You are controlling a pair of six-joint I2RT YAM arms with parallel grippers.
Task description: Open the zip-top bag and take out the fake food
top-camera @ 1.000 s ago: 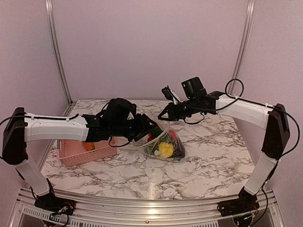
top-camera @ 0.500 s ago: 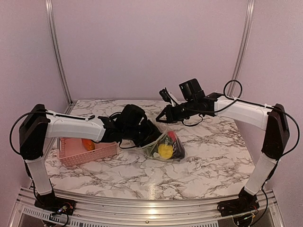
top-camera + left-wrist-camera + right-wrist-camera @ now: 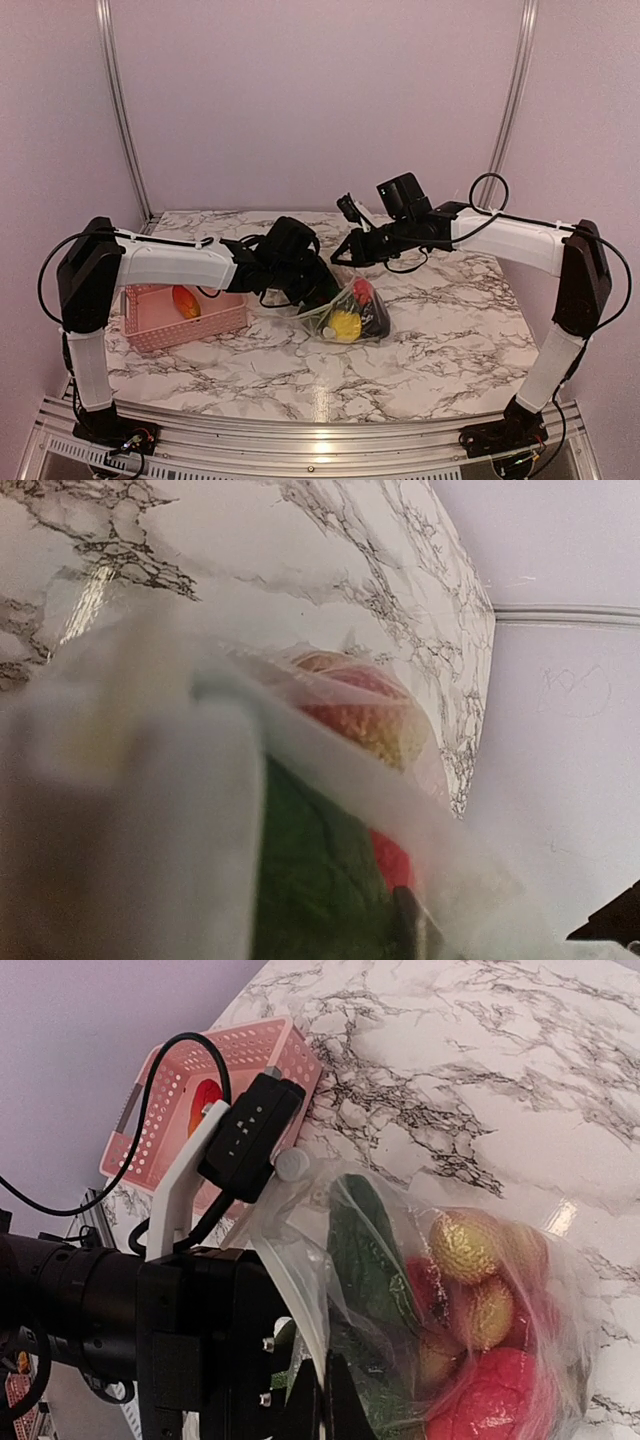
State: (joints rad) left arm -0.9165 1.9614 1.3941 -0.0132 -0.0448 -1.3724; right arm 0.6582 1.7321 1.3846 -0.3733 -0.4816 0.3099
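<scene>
At table [image 3: 450, 330] centre: zip-top bag [image 3: 345, 308], fake food [image 3: 352, 318] inside, red, yellow, green, dark
Clamped tight on bag's top edge, 12 o'clock of bag: right gripper [image 3: 340, 256]
At bag mouth, 10 o'clock: left gripper [image 3: 322, 290], fingers partly open
9 o'clock of bag: pink basket [image 3: 160, 325]

Soft, even pinkish light, w/ glare on marble table [image 3: 600, 1110] mid-right in right wrist view; zip-top bag [image 3: 340, 780] blurred close-up in left wrist view.
</scene>
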